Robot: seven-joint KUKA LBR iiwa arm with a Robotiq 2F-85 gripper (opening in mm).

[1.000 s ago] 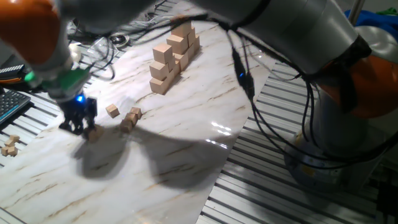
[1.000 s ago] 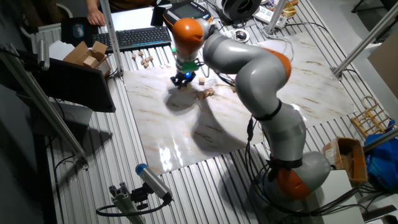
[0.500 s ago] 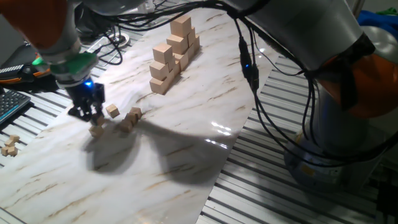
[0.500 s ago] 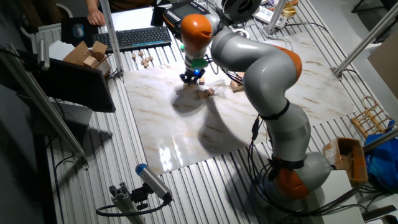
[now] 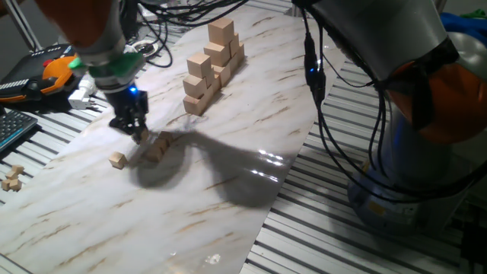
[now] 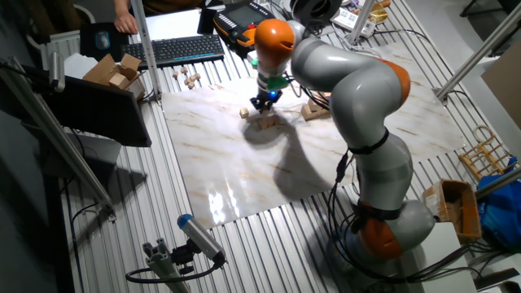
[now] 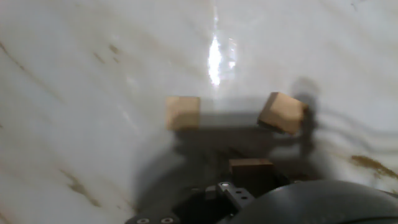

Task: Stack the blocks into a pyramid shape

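The robot arm [image 6: 358,89] reaches across the marble-patterned counter [image 5: 228,175], its grey links and orange joints filling much of both fixed views. A stepped stack of larger wooden cubes [image 5: 211,67] stands toward the far end of the counter, well apart from the work.

The end effector [image 5: 135,129] hangs low over the counter beside a green band and a blue light on the wrist. Its fingers look drawn close together, and in the hand view a small wooden block [image 7: 250,171] sits between them, just under the camera, so it seems to be pinching that block, though blur and shadow make the contact hard to confirm.

Three small blocks [image 5: 158,147] lie touching each other just beside the end effector, and one loose block [image 5: 116,160] lies near them. The hand view shows two blocks on the counter ahead: one square-on [image 7: 183,112] and one turned at an angle [image 7: 283,112]. More small blocks [image 5: 11,180] rest at the counter's edge.

No readable writing shows anywhere.
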